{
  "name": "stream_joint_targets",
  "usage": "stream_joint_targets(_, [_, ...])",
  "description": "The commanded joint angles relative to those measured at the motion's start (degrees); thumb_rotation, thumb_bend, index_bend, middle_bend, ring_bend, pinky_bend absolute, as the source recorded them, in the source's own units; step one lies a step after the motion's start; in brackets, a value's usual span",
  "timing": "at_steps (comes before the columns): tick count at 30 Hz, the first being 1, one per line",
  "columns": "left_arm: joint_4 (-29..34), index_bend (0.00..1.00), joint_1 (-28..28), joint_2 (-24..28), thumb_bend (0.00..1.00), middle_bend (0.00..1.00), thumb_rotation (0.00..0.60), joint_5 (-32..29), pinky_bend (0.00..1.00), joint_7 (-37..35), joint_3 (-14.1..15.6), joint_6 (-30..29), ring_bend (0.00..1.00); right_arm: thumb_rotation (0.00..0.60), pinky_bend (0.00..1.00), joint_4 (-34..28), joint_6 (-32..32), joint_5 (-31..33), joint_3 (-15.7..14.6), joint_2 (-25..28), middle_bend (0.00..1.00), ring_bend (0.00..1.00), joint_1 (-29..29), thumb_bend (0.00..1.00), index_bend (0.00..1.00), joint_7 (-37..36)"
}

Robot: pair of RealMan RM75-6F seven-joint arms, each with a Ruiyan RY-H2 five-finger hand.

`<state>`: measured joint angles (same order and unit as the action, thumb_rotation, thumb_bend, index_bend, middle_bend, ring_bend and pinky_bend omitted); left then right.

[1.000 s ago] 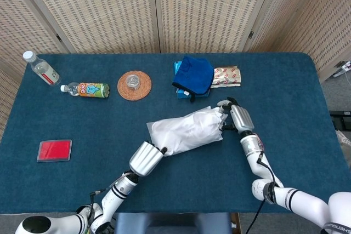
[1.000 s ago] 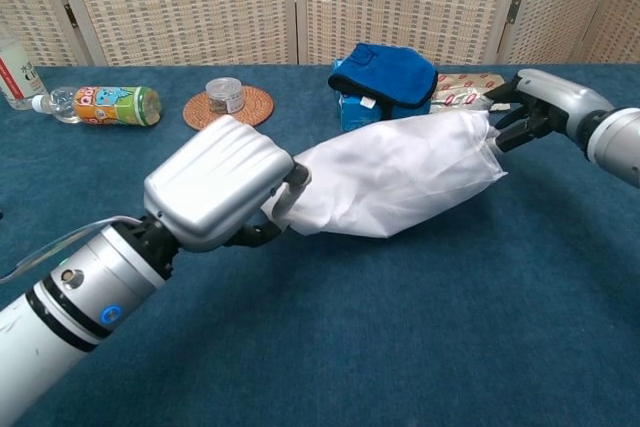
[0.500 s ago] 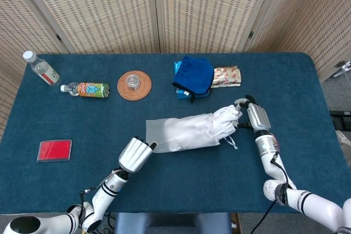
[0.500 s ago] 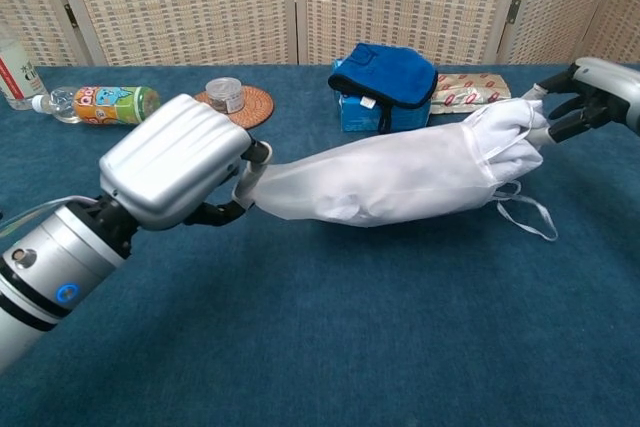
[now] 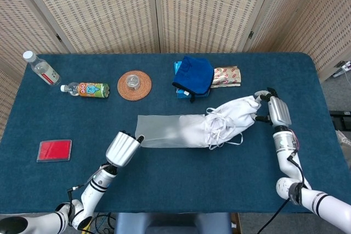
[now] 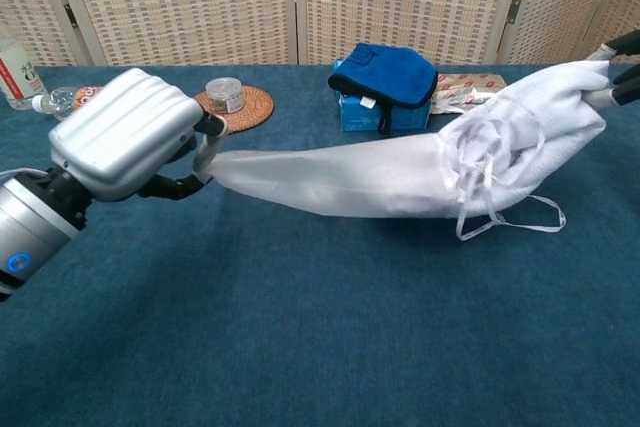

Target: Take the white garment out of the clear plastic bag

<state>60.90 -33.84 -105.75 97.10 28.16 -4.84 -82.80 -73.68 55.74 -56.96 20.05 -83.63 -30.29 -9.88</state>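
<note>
At frame edge, right hand [image 6: 622,67] cropped, fingers [image 5: 262,96] gripping white garment [image 5: 233,119]

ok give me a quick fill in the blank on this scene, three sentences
1. The left robot hand pinches the end of the clear plastic ____.
2. The right robot hand holds the ____ garment.
3. The small tin sits on a round woven ____.

Missing words: bag; white; coaster
</note>
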Motion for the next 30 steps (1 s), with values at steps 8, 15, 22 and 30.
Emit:
stream_joint_targets(8, [-0.11, 0.72, 1.35, 2.14, 0.37, 1.00, 0.600, -0.70, 1.00, -1.27, 0.24, -0.77, 1.00, 0.600, 0.22, -1.07, 1.00, 1.34, 0.89, 2.44, 0.29, 0.05, 1.26, 0.60, 0.90, 0.31])
stream_joint_targets(15, [0.66, 0.72, 2.09, 4.53, 0.37, 1.00, 0.600, -0.52, 1.00, -1.42, 0.33, -1.77, 1.00, 0.600, 0.22, -1.69, 2.01, 2.43, 1.41, 4.40, 0.29, 0.05, 2.05, 0.60, 0.90, 1.56])
stream_joint_targets(22, [0.87, 0.72, 2.75, 6.07, 0.37, 1.00, 0.600, -1.50, 1.00, -1.69, -0.28, -2.02, 1.00, 0.600, 0.22, -3.33, 3.46, 2.54, 2.13, 6.01, 0.29, 0.06, 3.00, 0.60, 0.90, 1.11])
stream_joint_targets(30, [0.41, 0.72, 3.25, 6.98, 0.37, 1.00, 0.600, -1.89, 1.00, -2.60, -0.47, -2.44, 1.00, 0.600, 0.22, -4.66, 4.65, 0.91, 1.35, 5.85, 0.29, 0.06, 3.01, 0.60, 0.90, 2.14])
